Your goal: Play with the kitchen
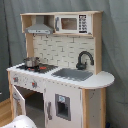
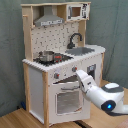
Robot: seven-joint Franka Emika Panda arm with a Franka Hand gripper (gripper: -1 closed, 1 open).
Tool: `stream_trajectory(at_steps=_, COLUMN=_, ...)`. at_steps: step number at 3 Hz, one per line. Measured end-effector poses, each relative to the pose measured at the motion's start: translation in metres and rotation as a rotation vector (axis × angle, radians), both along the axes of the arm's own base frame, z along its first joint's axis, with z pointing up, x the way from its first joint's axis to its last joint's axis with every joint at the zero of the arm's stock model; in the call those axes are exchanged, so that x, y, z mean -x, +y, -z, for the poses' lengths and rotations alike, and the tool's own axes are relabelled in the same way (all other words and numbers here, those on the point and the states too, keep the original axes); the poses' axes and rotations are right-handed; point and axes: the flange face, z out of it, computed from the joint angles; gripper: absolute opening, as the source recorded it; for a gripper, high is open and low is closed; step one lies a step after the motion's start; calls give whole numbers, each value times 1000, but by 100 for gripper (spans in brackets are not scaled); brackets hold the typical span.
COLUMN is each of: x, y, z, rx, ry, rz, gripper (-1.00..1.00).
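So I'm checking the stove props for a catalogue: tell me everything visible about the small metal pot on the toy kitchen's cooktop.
The small shiny metal pot is round and silver-looking, standing upright on the black cooktop of the white and light-wood toy kitchen, under the grey hood. It sits on the burner side, away from the sink. A side handle seems to stick out. Nothing else touches it; its inside is not visible.

Toy play kitchen (image 1: 65,75) (image 2: 60,60) stands upright, filling most of the frame in both exterior views. White body, light-wood frame. Grey hood upper left of frame in both exterior views, microwave beside it at top. White tile-patterned back panel. Black faucet arches over grey sink; small metal pot sits on the stovetop. Red-marked knobs along the front below the counter. In the first exterior view, lower-left oven door hangs ajar; in the second exterior view, windowed oven door sits at lower centre.
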Motion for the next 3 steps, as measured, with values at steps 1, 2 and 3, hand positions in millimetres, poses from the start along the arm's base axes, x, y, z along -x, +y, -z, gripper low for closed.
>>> stream_trajectory(at_steps=1, x=5, y=-2, z=-21, rx=63, ry=32, rz=4, gripper=100)
stream_trajectory(at_steps=2, x=7, y=-5, z=-42, rx=123, ry=65, rz=11, gripper=100)
stream_trajectory(at_steps=3, x=6, y=-11, z=-63, rx=181, ry=117, rz=22, gripper=100)
